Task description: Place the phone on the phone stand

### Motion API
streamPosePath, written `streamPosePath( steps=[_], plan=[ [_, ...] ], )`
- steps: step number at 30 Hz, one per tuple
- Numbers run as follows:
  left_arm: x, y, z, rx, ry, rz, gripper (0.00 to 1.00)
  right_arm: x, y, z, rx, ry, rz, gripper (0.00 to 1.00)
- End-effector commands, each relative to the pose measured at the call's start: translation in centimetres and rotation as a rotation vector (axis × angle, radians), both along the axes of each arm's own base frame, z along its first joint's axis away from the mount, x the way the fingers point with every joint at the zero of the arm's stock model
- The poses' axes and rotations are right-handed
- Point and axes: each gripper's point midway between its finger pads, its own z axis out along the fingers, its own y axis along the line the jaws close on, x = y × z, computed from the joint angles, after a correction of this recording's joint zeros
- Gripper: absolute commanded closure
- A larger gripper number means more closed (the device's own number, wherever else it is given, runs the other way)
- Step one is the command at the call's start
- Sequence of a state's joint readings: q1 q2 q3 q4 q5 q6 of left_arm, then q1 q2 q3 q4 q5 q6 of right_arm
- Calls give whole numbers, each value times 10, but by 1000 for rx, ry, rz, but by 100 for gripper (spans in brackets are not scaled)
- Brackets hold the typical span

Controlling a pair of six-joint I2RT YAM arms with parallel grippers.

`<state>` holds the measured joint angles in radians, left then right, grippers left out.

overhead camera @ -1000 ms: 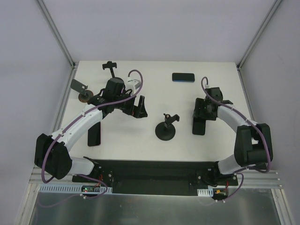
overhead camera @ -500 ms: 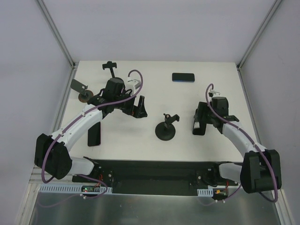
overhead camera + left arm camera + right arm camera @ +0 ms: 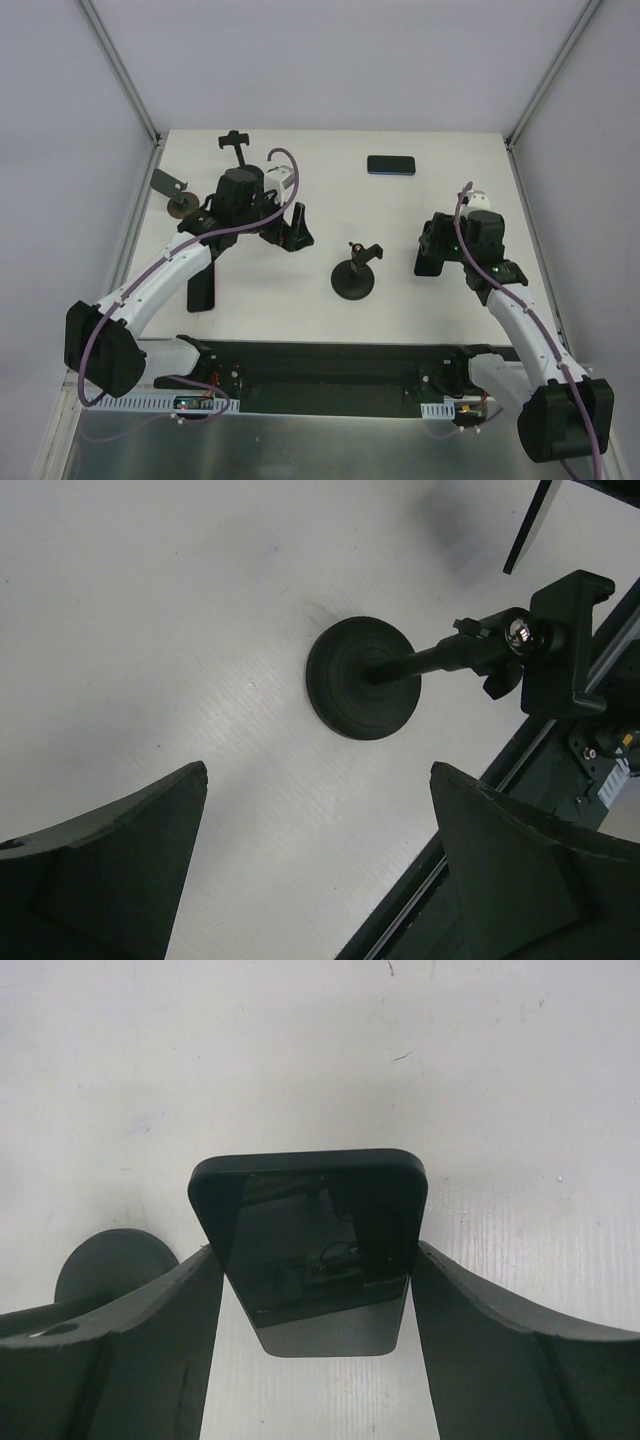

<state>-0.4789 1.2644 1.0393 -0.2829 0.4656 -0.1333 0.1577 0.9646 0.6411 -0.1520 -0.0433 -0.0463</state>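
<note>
My right gripper (image 3: 433,246) is shut on a black phone (image 3: 428,265), held by its long edges and tilted up off the white table. In the right wrist view the phone (image 3: 310,1230) sits between both fingers of the right gripper (image 3: 312,1260). The black phone stand (image 3: 353,278), with a round base and a clamp on a stalk, stands mid-table to the left of the phone. Its base shows in the right wrist view (image 3: 110,1265). My left gripper (image 3: 292,230) is open and empty, left of and behind the stand. The left wrist view shows the stand (image 3: 362,678) beyond the left gripper (image 3: 320,860).
A second black phone (image 3: 391,165) lies at the back. A third phone (image 3: 200,287) lies at the left under my left arm. Another clamp stand (image 3: 233,143) stands at the back left, with a round-based holder (image 3: 177,200) near the left edge.
My right arm has lifted, and the phone has come up off the table, tilted in its grip. The left gripper has shifted slightly.
</note>
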Motion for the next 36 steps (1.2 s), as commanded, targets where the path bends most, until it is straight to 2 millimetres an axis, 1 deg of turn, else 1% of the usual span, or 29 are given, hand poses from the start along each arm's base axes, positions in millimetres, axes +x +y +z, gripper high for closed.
streamPosePath(
  steps=[1,2,5,7,8,9,10,11,12,13,14,15,16,17,19,20,21,22,23,24,25,26,28,29,31,32,34,35,36],
  plan=[
    [-8,-12,34,-106,-144,-87,8,2,11,64,53,-175,49,99],
    [-14,-16,43,-142,-155,-121,8,-2,11,73,61,-193,48,99],
    [-24,-28,87,-264,-200,-164,10,-10,17,101,92,-202,74,99],
    [-35,-40,122,-334,-231,-205,11,-17,18,108,97,-175,85,99],
    [-38,-46,133,-346,-247,-212,12,-18,19,127,107,-206,88,99],
    [-41,-51,144,-360,-264,-218,12,-23,20,130,113,-195,99,99],
    [-57,-66,162,-384,-292,-268,12,-26,22,137,126,-199,105,99],
    [-59,-75,165,-382,-299,-274,13,-29,23,152,137,-225,112,99],
    [-59,-83,170,-378,-316,-264,13,-34,26,155,147,-216,130,99],
    [-77,-99,184,-400,-331,-314,13,-38,27,161,154,-223,138,99],
    [-77,-111,179,-389,-320,-322,13,-42,29,172,181,-235,135,99],
    [-76,-120,179,-376,-332,-308,13,-47,31,175,193,-229,144,99],
    [-77,-129,186,-376,-351,-309,12,-51,31,181,206,-237,146,99],
    [-84,-147,175,-353,-338,-331,12,-55,33,186,219,-239,152,99],
    [-71,-160,173,-323,-356,-270,12,-65,37,200,249,-252,173,99],
    [-71,-174,160,-305,-322,-269,12,-68,39,204,273,-250,172,99],
    [-69,-180,157,-300,-309,-265,12,-72,41,209,291,-251,185,99],
    [-66,-186,161,-303,-314,-249,12,-77,43,212,307,-256,190,99],
    [-63,-197,150,-284,-294,-248,12,-80,45,214,329,-252,189,99],
    [-66,-205,147,-280,-290,-258,12,-82,45,214,339,-249,188,99],
    [-67,-211,154,-293,-294,-260,12,-85,46,215,348,-252,190,99],
    [-66,-220,144,-277,-281,-267,12,-87,46,214,356,-249,190,99],
    [-71,-231,148,-289,-282,-285,13,-90,47,213,375,-239,187,99],
    [-69,-238,139,-275,-272,-285,14,-90,48,212,379,-236,186,99],
    [-70,-246,139,-277,-267,-282,16,-92,48,212,393,-235,180,99],
    [-69,-250,132,-268,-253,-280,20,-93,47,212,396,-236,176,99],
    [-69,-255,130,-268,-247,-280,27,-97,48,215,410,-245,174,99],
    [-69,-258,123,-259,-232,-279,40,-97,48,214,415,-245,170,99],
    [-69,-260,121,-258,-227,-279,47,-98,48,215,420,-248,169,99]
  ],
)
